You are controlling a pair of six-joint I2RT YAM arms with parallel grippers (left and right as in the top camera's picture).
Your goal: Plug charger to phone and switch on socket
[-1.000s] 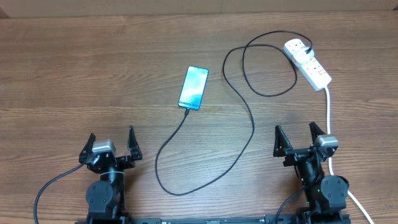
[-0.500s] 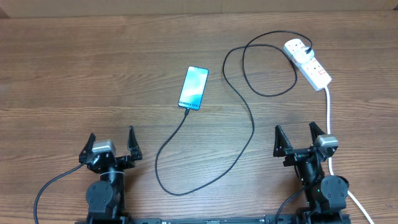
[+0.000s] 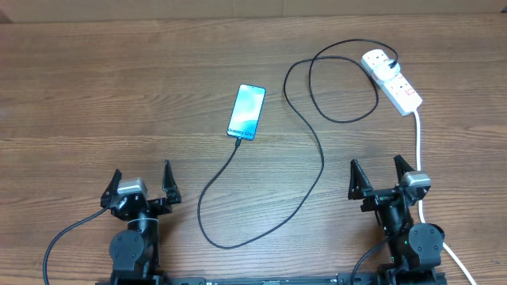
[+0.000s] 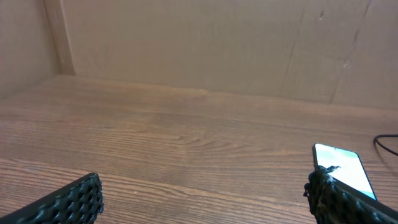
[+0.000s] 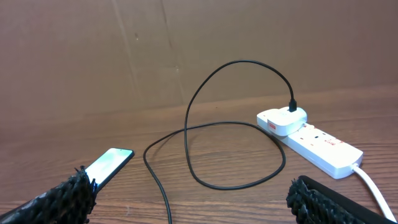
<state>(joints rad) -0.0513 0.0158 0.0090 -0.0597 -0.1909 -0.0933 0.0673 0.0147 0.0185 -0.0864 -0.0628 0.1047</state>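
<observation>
The phone [image 3: 246, 111] lies flat mid-table with its light blue screen up; it also shows in the left wrist view [image 4: 344, 169] and the right wrist view [image 5: 107, 165]. The black charger cable [image 3: 313, 150] runs from the phone's near end, loops across the table, and its plug sits in the white socket strip [image 3: 392, 81] at the far right, also in the right wrist view [image 5: 311, 140]. My left gripper [image 3: 141, 186] is open at the near left. My right gripper [image 3: 382, 180] is open at the near right. Both are far from the phone and socket.
The socket's white cord [image 3: 419, 150] runs down the right side past my right arm. A brown cardboard wall [image 5: 186, 43] stands along the table's far edge.
</observation>
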